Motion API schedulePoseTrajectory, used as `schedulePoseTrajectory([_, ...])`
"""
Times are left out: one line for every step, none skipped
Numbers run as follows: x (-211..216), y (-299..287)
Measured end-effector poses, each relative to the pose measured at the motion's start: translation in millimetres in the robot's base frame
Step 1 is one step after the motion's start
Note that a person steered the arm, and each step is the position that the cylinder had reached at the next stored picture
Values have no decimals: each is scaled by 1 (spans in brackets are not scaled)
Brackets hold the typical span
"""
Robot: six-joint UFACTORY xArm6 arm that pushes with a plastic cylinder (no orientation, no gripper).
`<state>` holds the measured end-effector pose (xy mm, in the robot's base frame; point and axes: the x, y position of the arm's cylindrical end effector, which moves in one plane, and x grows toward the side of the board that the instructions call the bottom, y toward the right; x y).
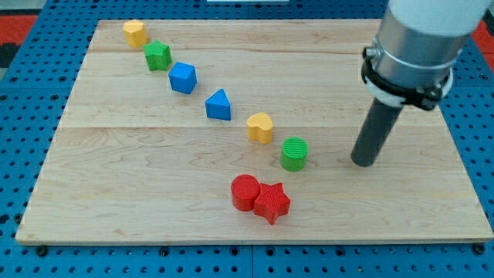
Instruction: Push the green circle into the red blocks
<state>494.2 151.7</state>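
The green circle (pixel 294 153) stands on the wooden board (pixel 116 177), right of the middle. Two red blocks lie just below and left of it, touching each other: a red circle (pixel 245 191) and a red star (pixel 272 202). A small gap separates the green circle from the red star. My tip (pixel 362 161) rests on the board to the right of the green circle, about a block's width and a half away, not touching it.
A diagonal line of blocks runs from the view's top left toward the green circle: a yellow block (pixel 135 32), a green star (pixel 157 55), a blue cube (pixel 183 78), a blue triangle (pixel 218 105), and a yellow heart (pixel 260 127) close to the green circle.
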Motion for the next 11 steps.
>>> schedulePoseTrajectory([-18, -28])
schedulePoseTrajectory([-17, -62])
schedulePoseTrajectory([-17, -116])
schedulePoseTrajectory([-9, -145])
schedulePoseTrajectory([-3, -145])
schedulePoseTrajectory([11, -153])
schedulePoseTrajectory([22, -158])
schedulePoseTrajectory([15, -165])
schedulePoseTrajectory([-1, -176])
schedulePoseTrajectory([-5, -179])
schedulePoseTrajectory([-9, -179])
